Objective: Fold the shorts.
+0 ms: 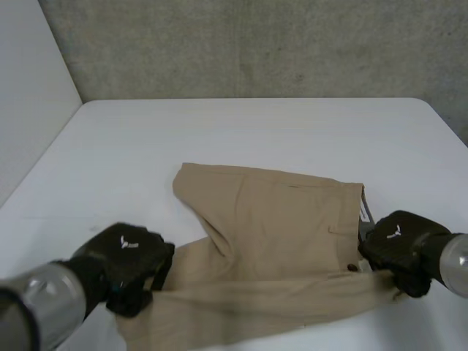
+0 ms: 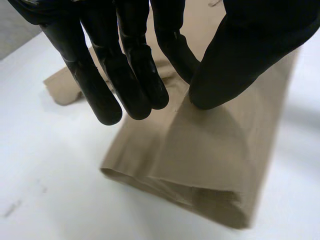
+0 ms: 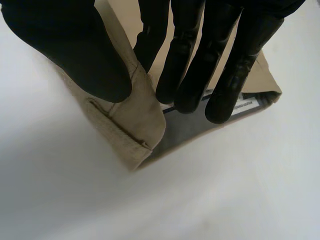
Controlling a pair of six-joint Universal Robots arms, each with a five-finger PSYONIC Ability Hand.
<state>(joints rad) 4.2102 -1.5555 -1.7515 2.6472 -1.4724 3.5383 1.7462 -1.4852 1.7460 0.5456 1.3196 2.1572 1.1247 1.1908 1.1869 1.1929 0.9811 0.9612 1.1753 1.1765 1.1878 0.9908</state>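
Two hands gripped tan shorts (image 1: 278,219) along near side. Your left hand (image 1: 128,256) pinched cloth above leg hem (image 2: 190,192), thumb against fingers. Your right hand (image 1: 398,245) clamped waistband (image 3: 125,120), thumb outside, fingers inside. Cloth smooth, woven; hem doubled, waistband lining dark. Shorts lay on matte white table (image 1: 256,131), toward near side. Bare tabletop beyond, rough grey wall (image 1: 256,44) behind.

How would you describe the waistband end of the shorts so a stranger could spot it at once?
On the white table lie tan cloth shorts. Their waistband is the end at the robot's right hand, which pinches it. Unlike the plain leg hems, it gapes open, showing a dark lining and a white label.
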